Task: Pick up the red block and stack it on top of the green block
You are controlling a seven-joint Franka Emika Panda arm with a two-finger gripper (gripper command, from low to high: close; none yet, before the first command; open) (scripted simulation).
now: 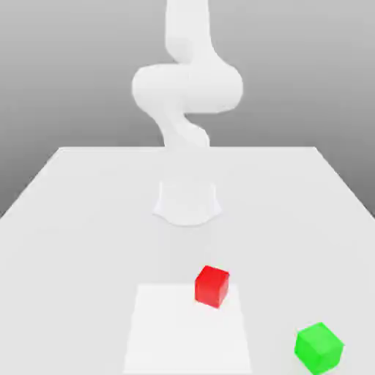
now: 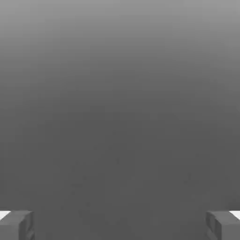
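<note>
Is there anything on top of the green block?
No. The green block has a bare top, with nothing stacked on it. The red block sits apart on the table. What is underneath the green block is the table.

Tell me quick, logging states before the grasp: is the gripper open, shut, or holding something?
Gripper: open, fingers wide apart, holding nothing.

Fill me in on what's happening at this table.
A white robot arm stands at the far side of a white table, and nothing is being handled yet. The red block sits on the table, apart from the green block, which lies nearer the camera toward the exterior view's right. In the hand view the claw is open, its fingers wide apart with nothing between them. The stacking has not begun.
</note>
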